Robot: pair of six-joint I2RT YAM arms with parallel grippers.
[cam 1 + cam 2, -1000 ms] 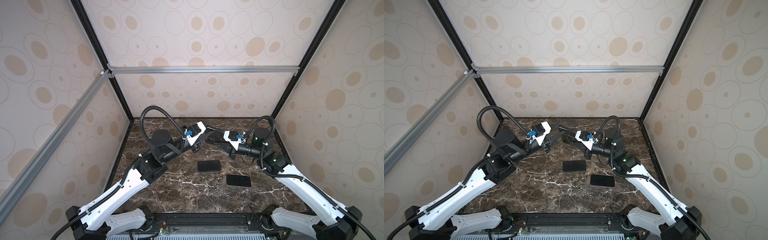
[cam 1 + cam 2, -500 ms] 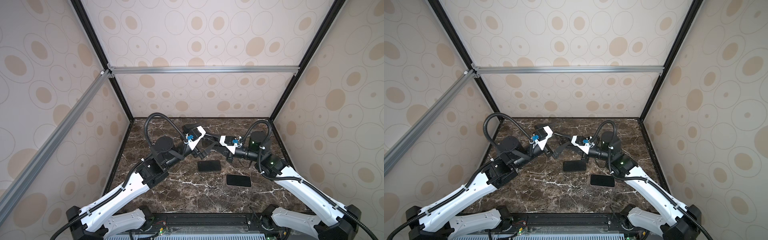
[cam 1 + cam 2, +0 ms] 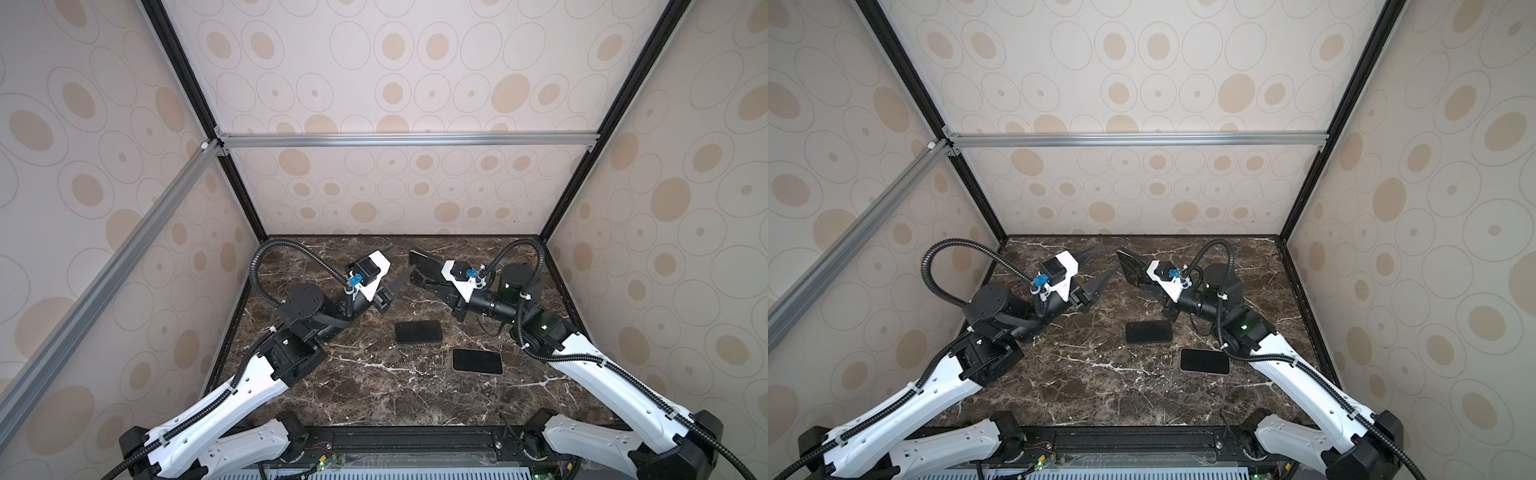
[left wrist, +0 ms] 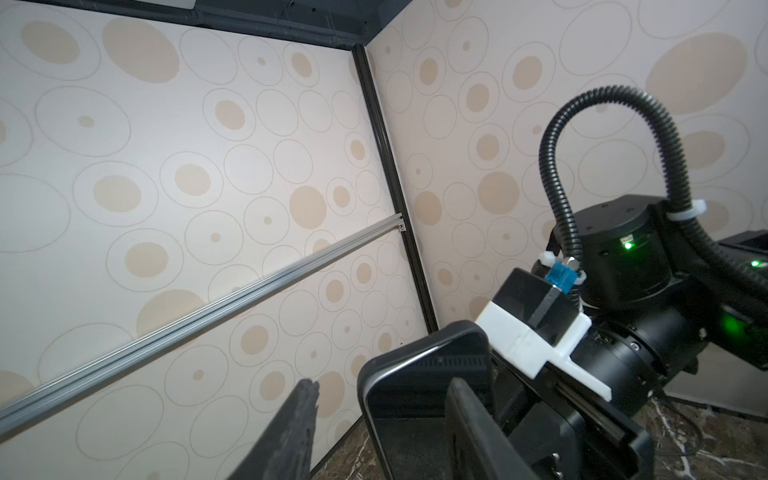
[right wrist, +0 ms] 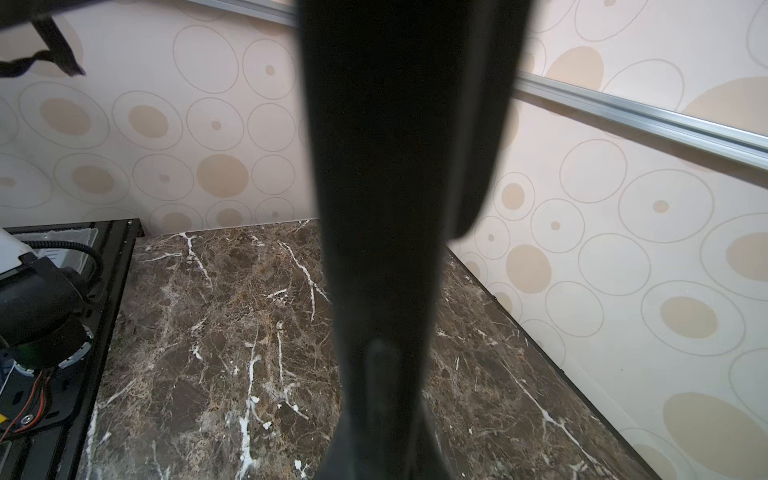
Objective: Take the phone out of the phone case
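As both arms reach over the far half of the counter, the jaws of the right arm are clenched on a black phone, which hangs in the air toward 12 o'clock of the counter in both top views. Whether this phone sits inside a case, I cannot tell. The jaws of the left arm are released and grasp nothing; they stand at 9 o'clock of the black phone, near it but not touching. In the left wrist view the black phone shows one rounded corner with a thin bright edge. Two more phones lie flat on the counter: a dark phone near the centre and, at its 4 o'clock, a phone with a pale rim, apart from each other.
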